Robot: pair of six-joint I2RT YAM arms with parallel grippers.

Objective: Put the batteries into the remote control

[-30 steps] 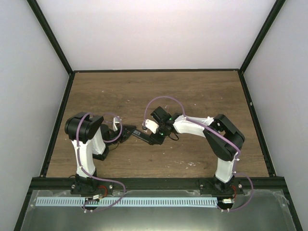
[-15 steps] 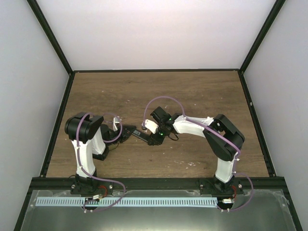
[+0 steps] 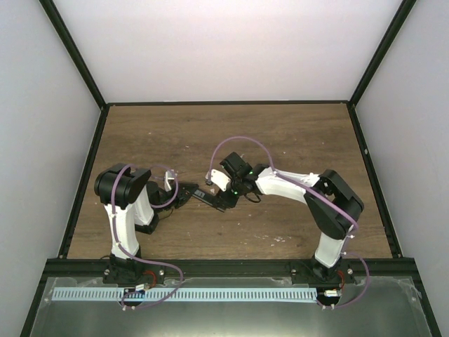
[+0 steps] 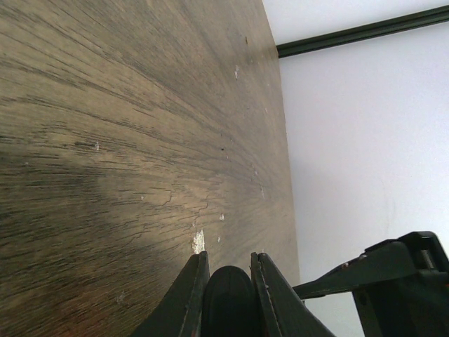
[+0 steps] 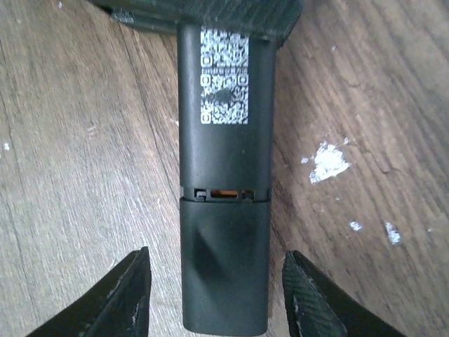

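Note:
The remote control [image 5: 224,175], a slim black bar with its back up and a white QR label, lies level just above the wooden table. My left gripper [image 3: 184,193] is shut on its far end; in the left wrist view the remote's rounded end [image 4: 228,302] sits between the two fingers [image 4: 191,295]. My right gripper [image 5: 216,254] is open, with one finger [image 5: 123,298] on each side of the remote's near end, not touching it. A thin gap with an orange glint shows at the back cover's seam [image 5: 224,193]. The batteries are out of view.
Pale specks of debris [image 5: 328,160] lie on the wood beside the remote, and another [image 4: 198,242] shows just ahead of the left fingers. A black frame [image 3: 84,175] and white walls border the table. Both arms meet at the table's middle.
The right arm's elbow has shifted a little to the right and its wrist has edged slightly up the table. The left arm and the remote have stayed put.

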